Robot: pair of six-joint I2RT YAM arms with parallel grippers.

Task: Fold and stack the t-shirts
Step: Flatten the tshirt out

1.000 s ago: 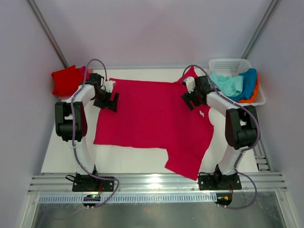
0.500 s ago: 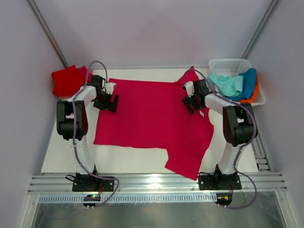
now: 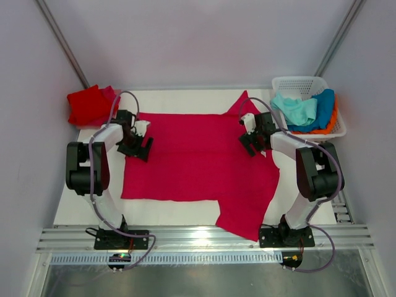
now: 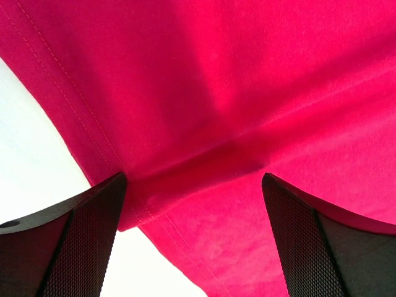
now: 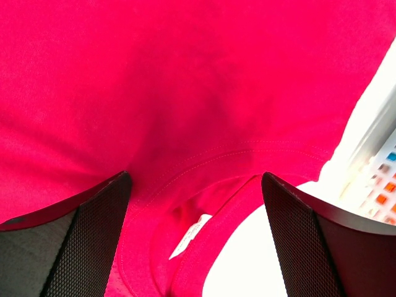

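Crimson t-shirt (image 3: 198,161) lies spread flat on the counter (image 3: 167,210), mid-frame in the top view, one sleeve pointing to the bottom edge. Left fingers (image 4: 86,241) are spread wide, straddling a raised crease by the hem, nothing pinched. Right fingers (image 5: 80,241) are equally spread over the collar, neck label (image 5: 192,230) showing just below. Risks, as judged: closing here may catch only the top layer, so the fold drags crooked. Uneven pulls from the two sides would skew the cloth. The lower sleeve sits near the counter's front edge and could slide off. The right arm works close to the basket (image 3: 298,81) and could nudge it. The basket, upper right, holds a mint-green tee (image 3: 296,110), a blue tee (image 3: 323,105) and an orange tee (image 3: 332,120), all crumpled. A red t-shirt (image 3: 88,105) sits folded at upper left.
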